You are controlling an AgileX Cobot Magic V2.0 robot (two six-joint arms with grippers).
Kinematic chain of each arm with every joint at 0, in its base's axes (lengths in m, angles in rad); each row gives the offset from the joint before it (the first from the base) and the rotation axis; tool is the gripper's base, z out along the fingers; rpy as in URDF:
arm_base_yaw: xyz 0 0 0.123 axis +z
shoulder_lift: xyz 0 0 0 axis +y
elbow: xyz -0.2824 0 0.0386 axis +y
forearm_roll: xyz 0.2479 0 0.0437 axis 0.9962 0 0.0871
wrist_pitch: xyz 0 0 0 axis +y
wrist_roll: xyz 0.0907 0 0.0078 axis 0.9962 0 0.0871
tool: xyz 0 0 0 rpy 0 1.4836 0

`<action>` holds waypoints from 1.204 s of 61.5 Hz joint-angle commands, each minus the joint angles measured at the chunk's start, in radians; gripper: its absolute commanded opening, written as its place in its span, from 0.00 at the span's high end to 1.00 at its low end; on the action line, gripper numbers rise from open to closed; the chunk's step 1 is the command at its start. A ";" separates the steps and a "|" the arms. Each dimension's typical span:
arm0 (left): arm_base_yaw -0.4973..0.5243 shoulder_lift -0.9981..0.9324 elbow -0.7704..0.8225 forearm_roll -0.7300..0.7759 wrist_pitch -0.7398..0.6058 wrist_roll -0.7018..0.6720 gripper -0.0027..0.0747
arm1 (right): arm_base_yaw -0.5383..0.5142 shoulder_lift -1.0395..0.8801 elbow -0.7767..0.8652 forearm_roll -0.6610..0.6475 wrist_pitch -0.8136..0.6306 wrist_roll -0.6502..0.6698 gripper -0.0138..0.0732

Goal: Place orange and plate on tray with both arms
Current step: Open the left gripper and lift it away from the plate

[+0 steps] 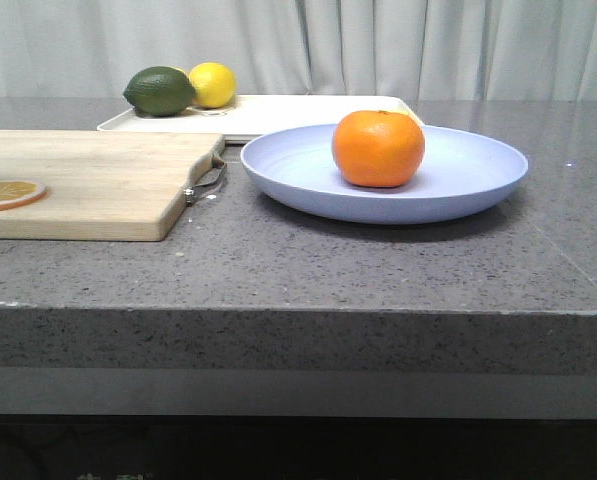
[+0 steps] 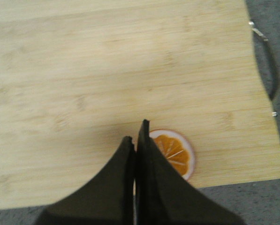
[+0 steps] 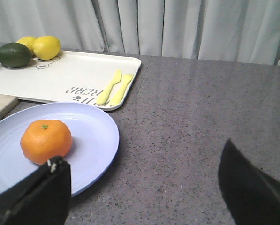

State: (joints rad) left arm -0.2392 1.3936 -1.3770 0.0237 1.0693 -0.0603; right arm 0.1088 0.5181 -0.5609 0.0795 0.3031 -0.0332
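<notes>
The orange (image 1: 378, 148) sits in the middle of the lavender-blue plate (image 1: 478, 180) on the grey counter; both also show in the right wrist view, the orange (image 3: 46, 140) on the plate (image 3: 95, 136). The cream tray (image 1: 278, 115) lies behind the plate, also seen in the right wrist view (image 3: 60, 79). My right gripper (image 3: 144, 187) is open and empty, beside the plate over bare counter. My left gripper (image 2: 136, 136) is shut and empty, above the wooden cutting board. Only a blurred bit of my left gripper shows in the front view, at the top left corner.
A wooden cutting board (image 1: 88, 180) with a metal handle lies left of the plate, carrying a flat orange slice (image 1: 8, 193) (image 2: 175, 152). A green lime (image 1: 160, 91) and yellow lemon (image 1: 212, 84) sit on the tray's far end, with yellow cutlery (image 3: 114, 86) near its other end.
</notes>
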 commanded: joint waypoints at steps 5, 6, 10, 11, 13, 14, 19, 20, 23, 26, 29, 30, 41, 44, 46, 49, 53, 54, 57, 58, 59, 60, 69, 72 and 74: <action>0.102 -0.217 0.200 -0.014 -0.193 -0.011 0.99 | -0.007 0.008 -0.034 0.001 -0.075 -0.002 0.10; 0.109 -0.234 0.220 -0.015 -0.207 -0.011 0.99 | -0.007 0.008 -0.034 0.001 -0.075 -0.002 0.10; 0.135 -0.308 0.309 -0.024 -0.273 -0.011 0.99 | -0.007 0.008 -0.034 0.001 -0.075 -0.002 0.10; 0.138 -0.325 0.337 -0.024 -0.287 -0.011 0.99 | -0.007 0.008 -0.034 0.001 -0.075 -0.002 0.10; 0.143 -0.368 0.375 -0.024 -0.322 -0.011 0.99 | -0.007 0.008 -0.034 0.001 -0.075 -0.002 0.10; 0.149 -0.385 0.393 -0.024 -0.336 -0.011 0.99 | -0.007 0.008 -0.034 0.001 -0.075 -0.002 0.10; 0.153 -0.484 0.490 -0.024 -0.402 -0.011 0.99 | -0.007 0.008 -0.034 0.001 -0.074 -0.002 0.10; 0.153 -0.503 0.516 -0.024 -0.414 -0.011 0.99 | -0.007 0.008 -0.034 0.001 -0.074 -0.002 0.10; 0.153 -0.567 0.567 -0.024 -0.455 -0.011 0.99 | -0.007 0.008 -0.034 0.001 -0.074 -0.002 0.10; 0.153 -0.629 0.616 -0.024 -0.487 -0.011 0.99 | -0.007 0.008 -0.034 0.001 -0.074 -0.002 0.10; 0.153 -0.704 0.680 -0.024 -0.524 -0.011 0.99 | -0.007 0.008 -0.034 0.001 -0.074 -0.002 0.10; 0.153 -0.725 0.695 -0.024 -0.534 -0.011 0.99 | -0.007 0.008 -0.034 0.001 -0.074 -0.002 0.10; 0.153 -0.991 0.850 -0.024 -0.619 -0.011 0.99 | -0.007 0.008 -0.034 0.001 -0.074 -0.002 0.10; 0.153 -1.063 0.877 -0.024 -0.630 -0.011 0.99 | -0.007 0.008 -0.034 0.001 -0.074 -0.002 0.10; 0.153 -1.113 0.891 -0.024 -0.636 -0.011 0.99 | -0.007 0.008 -0.034 0.001 -0.074 -0.002 0.10; 0.153 -1.190 0.915 -0.024 -0.641 -0.011 0.99 | -0.007 0.008 -0.034 0.001 -0.074 -0.002 0.10; 0.153 -1.265 0.934 -0.024 -0.645 -0.011 0.99 | -0.007 0.008 -0.034 0.001 -0.074 -0.002 0.10; 0.153 -1.279 0.936 -0.024 -0.650 -0.011 0.99 | -0.007 0.008 -0.034 0.001 -0.074 -0.002 0.10; 0.153 -1.323 0.950 -0.024 -0.662 -0.011 0.99 | -0.007 0.008 -0.034 0.001 -0.074 -0.002 0.10; 0.153 -1.334 0.952 -0.024 -0.664 -0.011 0.99 | -0.007 0.008 -0.034 0.001 -0.074 -0.002 0.10; 0.153 -1.343 0.954 -0.024 -0.667 -0.011 0.99 | -0.007 0.008 -0.034 0.001 -0.074 -0.002 0.10; 0.153 -1.356 0.956 -0.024 -0.667 -0.011 0.99 | -0.007 0.008 -0.034 0.001 -0.074 -0.002 0.10; 0.153 -1.381 0.963 -0.024 -0.671 -0.011 0.99 | -0.007 0.008 -0.034 0.002 -0.070 -0.002 0.10; 0.153 -1.381 0.963 -0.024 -0.671 -0.011 0.99 | -0.007 0.012 -0.034 0.002 -0.071 -0.002 0.10; 0.153 -1.381 0.963 -0.024 -0.671 -0.011 0.99 | -0.007 0.018 -0.036 0.002 -0.071 -0.002 0.10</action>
State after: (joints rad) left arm -0.0871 0.0003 -0.3913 0.0085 0.4874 -0.0618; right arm 0.1088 0.5181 -0.5609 0.0795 0.3049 -0.0332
